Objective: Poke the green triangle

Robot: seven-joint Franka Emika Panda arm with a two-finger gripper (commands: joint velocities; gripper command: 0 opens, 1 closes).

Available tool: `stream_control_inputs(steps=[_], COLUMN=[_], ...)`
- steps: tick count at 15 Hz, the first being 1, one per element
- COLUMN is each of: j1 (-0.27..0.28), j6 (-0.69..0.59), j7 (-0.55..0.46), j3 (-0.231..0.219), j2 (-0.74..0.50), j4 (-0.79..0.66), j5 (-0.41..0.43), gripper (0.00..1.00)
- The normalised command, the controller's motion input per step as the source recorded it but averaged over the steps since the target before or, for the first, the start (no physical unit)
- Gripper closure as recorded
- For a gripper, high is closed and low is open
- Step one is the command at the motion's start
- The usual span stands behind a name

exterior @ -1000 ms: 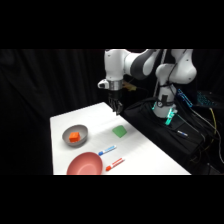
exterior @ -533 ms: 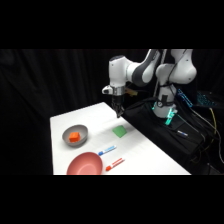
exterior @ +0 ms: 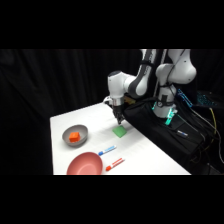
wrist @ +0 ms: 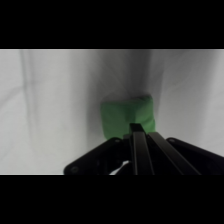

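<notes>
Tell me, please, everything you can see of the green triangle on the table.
The green triangle is a small, flat, bright-green block that looks roughly squarish from here, plain and matte. It lies flat on the white table, near its right edge, apart from the bowls and markers. The gripper is right above it, fingertips at its far edge; whether they touch it cannot be told.

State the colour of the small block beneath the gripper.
Bright green; the block shows best in the wrist view.

The tool (wrist: 137, 131) rises dark from the bottom edge, its tip over the green triangle (wrist: 125, 116), seemingly touching, on the white desk (wrist: 50, 100).
</notes>
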Motion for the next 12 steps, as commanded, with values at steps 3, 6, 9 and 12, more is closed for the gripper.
stream_control_inputs(steps=[3,6,9,12], j1=[-0.168,-0.115,-0.019,0.024], j6=[0.34,0.24,0.12,-0.16], j7=[-0.15,0.01,0.14,0.18], j3=[0.147,0.096,-0.003,-0.059], j2=[0.53,0.51,0.37,-0.13], j4=[0.25,0.29,0.21,0.00], j5=[0.080,-0.093,-0.220,-0.209], gripper=[0.95,0.97,0.98,0.98])
